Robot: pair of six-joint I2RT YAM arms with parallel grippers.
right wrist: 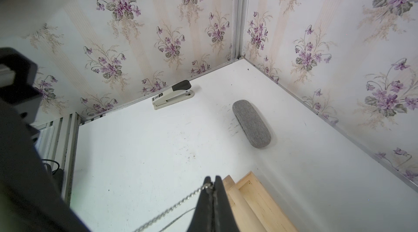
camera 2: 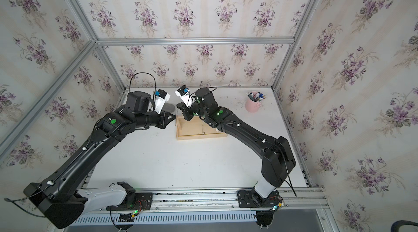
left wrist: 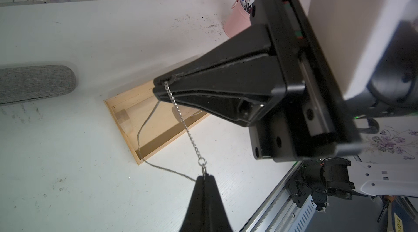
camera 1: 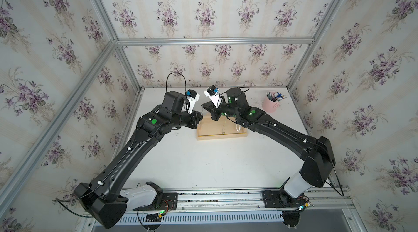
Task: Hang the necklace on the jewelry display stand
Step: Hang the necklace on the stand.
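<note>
The necklace (left wrist: 181, 117) is a silver chain stretched between my two grippers, and a thinner part of it (left wrist: 144, 124) sags in a loop over the jewelry display stand's tray. My left gripper (left wrist: 205, 177) is shut on the ring at one end. My right gripper (right wrist: 212, 180) is shut on the other end (right wrist: 176, 203), in the air above the stand's left end (right wrist: 229, 185). In both top views the two grippers (camera 1: 201, 115) (camera 1: 203, 106) meet above the left end of the light wood stand (camera 1: 219, 137) (camera 2: 199, 137).
A pink cup of pens (camera 1: 271, 105) stands at the back right. A grey glasses case (right wrist: 252, 124) and a stapler (right wrist: 173, 95) lie near the back left wall. A short white beaded strand (camera 1: 237, 127) shows at the stand's right end.
</note>
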